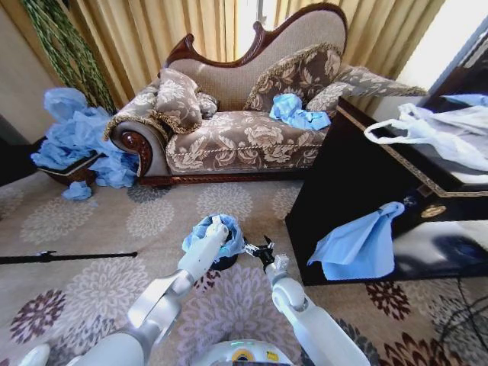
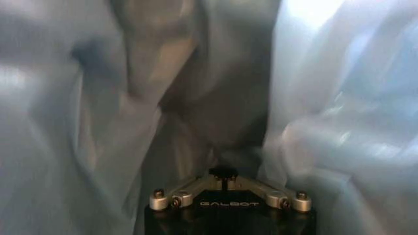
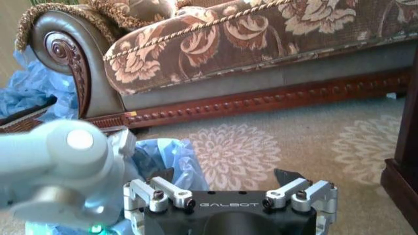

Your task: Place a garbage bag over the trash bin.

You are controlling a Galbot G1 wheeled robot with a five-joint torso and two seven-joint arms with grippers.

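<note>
The light blue garbage bag [image 1: 204, 230] is bunched over the mouth of the trash bin [image 1: 226, 264], a small black bin on the carpet just in front of me. My left gripper [image 1: 216, 226] reaches down into the bag. In the left wrist view the blue film [image 2: 339, 127] surrounds the gripper [image 2: 223, 173], whose fingertips meet, shut, with no film seen pinched between them. My right gripper [image 1: 263, 250] hovers open just right of the bin, holding nothing. The right wrist view shows its fingers [image 3: 287, 176] spread, with the bag [image 3: 166, 156] and my left arm [image 3: 58, 166] beside them.
A patterned sofa [image 1: 244, 137] stands behind the bin with blue bags [image 1: 297, 113] on its seat. A heap of blue bags [image 1: 76, 137] lies at the far left. The dark cabinet [image 1: 343, 183] on the right carries a hanging blue bag [image 1: 358, 248] and a white bag [image 1: 450, 130]. A black rod [image 1: 69, 257] lies on the carpet.
</note>
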